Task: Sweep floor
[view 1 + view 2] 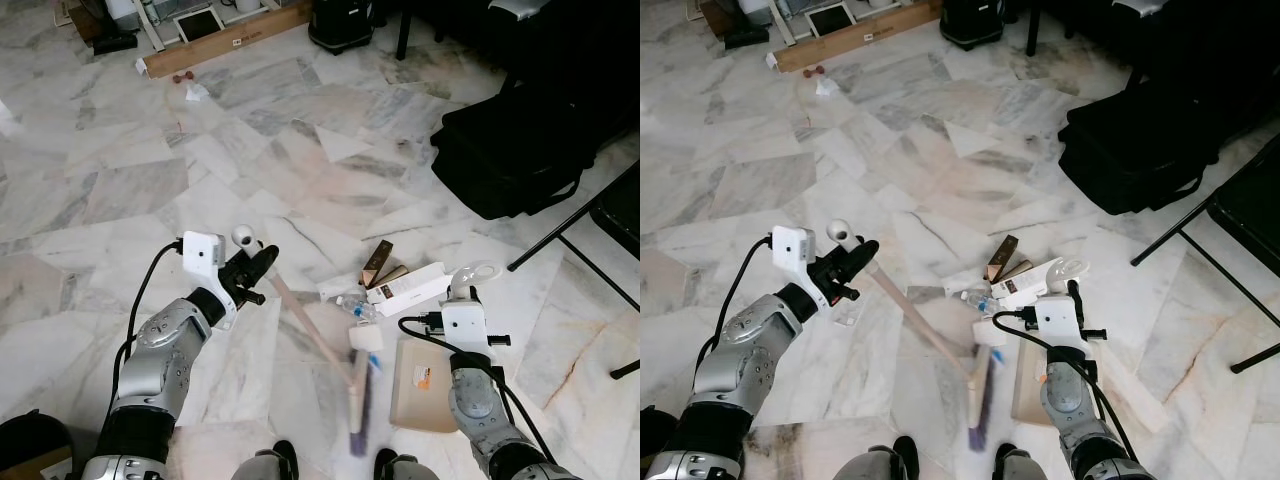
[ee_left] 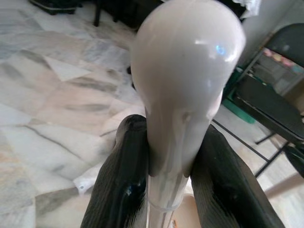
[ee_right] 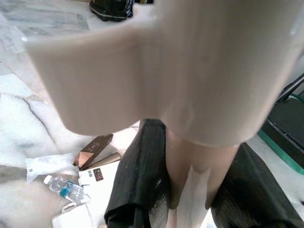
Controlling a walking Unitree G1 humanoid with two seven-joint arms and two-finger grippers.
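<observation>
Firmly gripped — broom handle point(image 2: 183, 95) between left fingers point(image 2: 123, 185), dustpan handle point(image 3: 199, 166) between right fingers point(image 3: 142, 175).

Black bag point(image 1: 520, 150) beside folding chair point(image 1: 610, 215) — wooden plank point(image 1: 230, 40) far back.

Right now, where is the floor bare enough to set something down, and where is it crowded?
Bare marble floor lies between the left gripper and the wooden plank, and beside the black bag. Crowded: small boxes, a plastic bottle, the broom and the dustpan.
</observation>
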